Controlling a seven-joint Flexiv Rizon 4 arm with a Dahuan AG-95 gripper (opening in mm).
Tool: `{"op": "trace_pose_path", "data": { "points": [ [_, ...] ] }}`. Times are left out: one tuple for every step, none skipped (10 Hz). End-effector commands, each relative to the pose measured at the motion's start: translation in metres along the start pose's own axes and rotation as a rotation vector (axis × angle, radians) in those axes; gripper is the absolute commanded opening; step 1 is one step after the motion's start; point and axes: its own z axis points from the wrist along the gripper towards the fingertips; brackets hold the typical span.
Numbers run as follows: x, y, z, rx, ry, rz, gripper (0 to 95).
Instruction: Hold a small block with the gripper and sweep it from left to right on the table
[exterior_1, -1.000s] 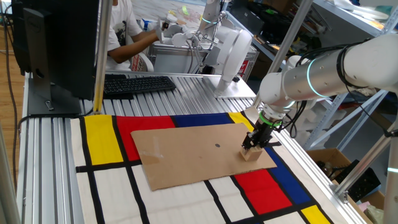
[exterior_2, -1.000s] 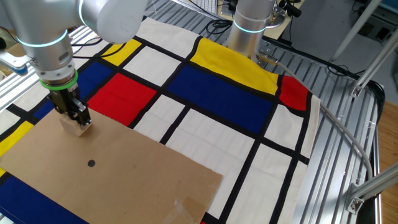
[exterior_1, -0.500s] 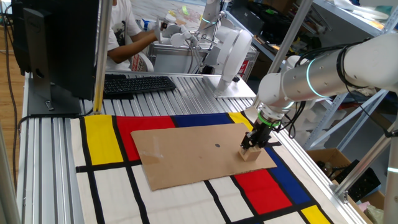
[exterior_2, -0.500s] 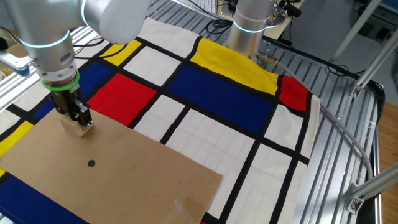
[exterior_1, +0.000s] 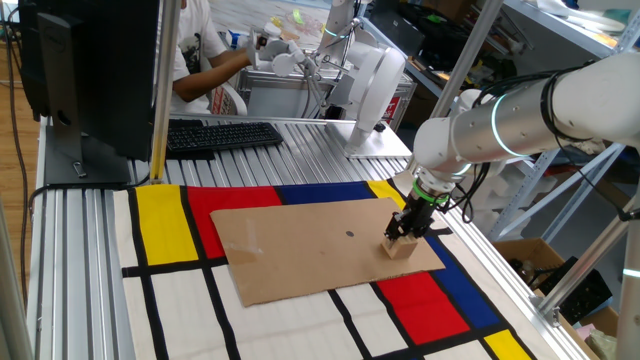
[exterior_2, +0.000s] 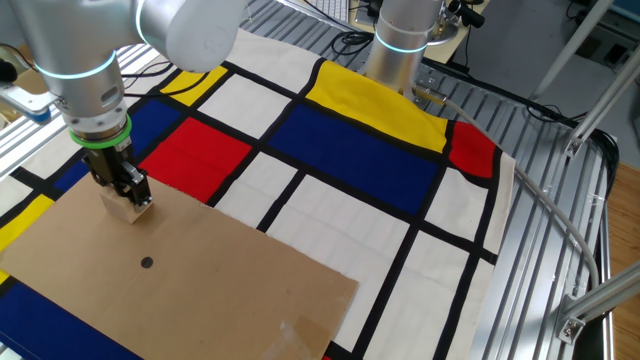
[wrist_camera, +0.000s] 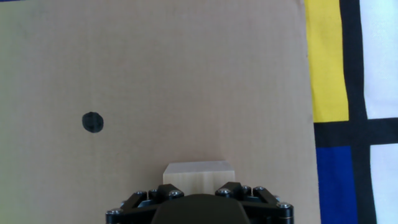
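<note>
Fingers (exterior_1: 401, 236) clamped on small block (exterior_1: 401, 247), apparently near its top; light, rigid wood, should slide easily on cardboard sheet (exterior_1: 300, 255).

You had a brown cardboard sheet (exterior_1: 320, 248) with a black dot (wrist_camera: 92, 122) lying flat, a black keyboard (exterior_1: 222, 134) behind it, beside a dark monitor (exterior_1: 90, 70).

One small block (exterior_1: 401, 248), one cardboard sheet (exterior_1: 320, 245), one black dot (wrist_camera: 92, 122), one keyboard (exterior_1: 220, 134).
</note>
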Motion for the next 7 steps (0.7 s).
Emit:
{"op": "trace_pose_path", "data": {
  "points": [
    [0.0004,0.0021,0.0104,-0.003,-0.004,0.000,0.0],
    [0.0004,0.0038,0.0110,-0.004,-0.004,0.003,0.0],
    [0.0004,0.0049,0.0113,-0.004,-0.005,0.004,0.0],
    [0.0004,0.0065,0.0117,-0.004,-0.006,0.006,0.0],
    [0.0003,0.0078,0.0120,-0.004,-0.006,0.008,0.0],
    [0.0003,0.0093,0.0121,-0.004,-0.006,0.010,0.0],
    [0.0003,0.0104,0.0122,-0.004,-0.006,0.011,0.0]
  ]
}}
